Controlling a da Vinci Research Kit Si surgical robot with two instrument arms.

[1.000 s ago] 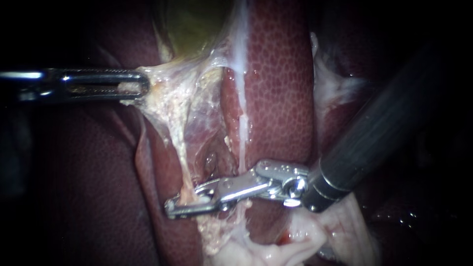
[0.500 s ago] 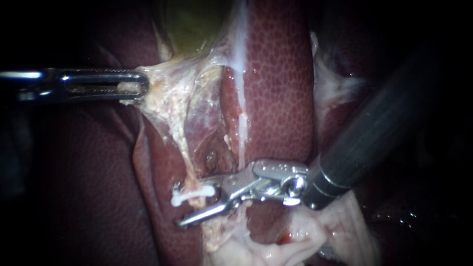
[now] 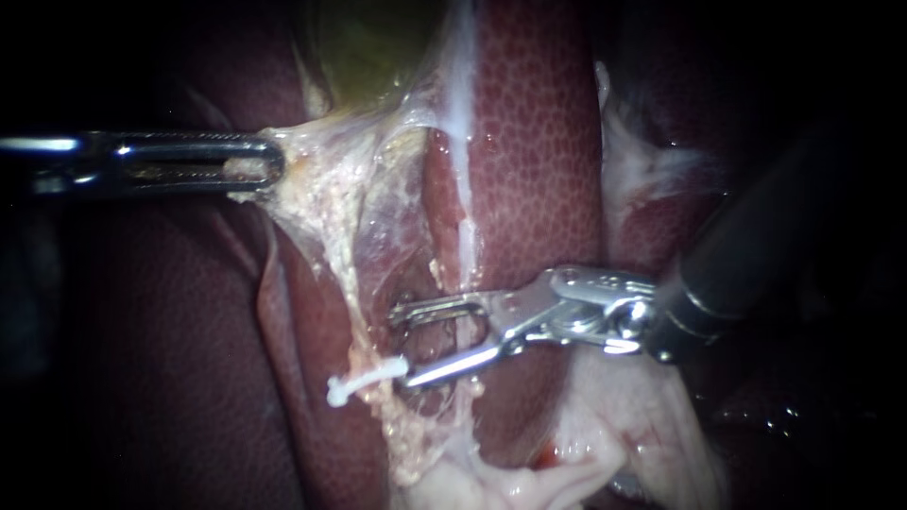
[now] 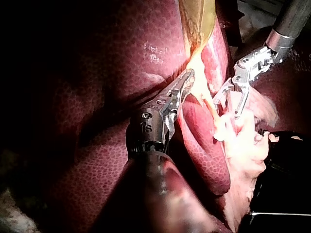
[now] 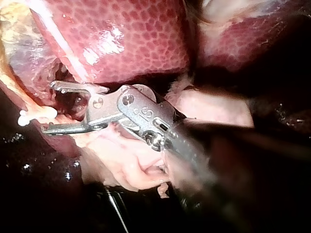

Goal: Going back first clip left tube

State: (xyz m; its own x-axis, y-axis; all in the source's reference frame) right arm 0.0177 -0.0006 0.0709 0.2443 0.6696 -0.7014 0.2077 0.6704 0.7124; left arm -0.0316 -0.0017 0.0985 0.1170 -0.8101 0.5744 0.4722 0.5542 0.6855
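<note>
Right instrument (image 3: 404,347) first: jaws wide open, a clear V of a gap, nothing gripped between them. Its dark shaft comes in from the right, and the open tips point at the left tube (image 3: 351,302), that pale, ragged strand running down from the gallbladder (image 3: 368,47) across the dark red liver (image 3: 539,142).

And there's the clip (image 3: 367,378): white, lying crosswise on the left tube low down, an end poking out on either side of the strand. The lower jaw's tip sits just beside the clip's near end; whether it touches, I can't tell. The upper jaw, a slotted frame, lies higher up over the hollow between the tube and the liver.

Right wrist view agrees: the clip is just ahead of the open tips, outside the gap, on the lower jaw's side.

Over on the other side, the left instrument (image 3: 274,168) comes in level. Its jaws are clamped on pale tissue (image 3: 321,170) below the gallbladder, and that tissue is drawn taut toward it in a fan. Left wrist view shows both jaws biting on that sheet. Glistening pale fat (image 3: 529,477) sits below the right instrument.
</note>
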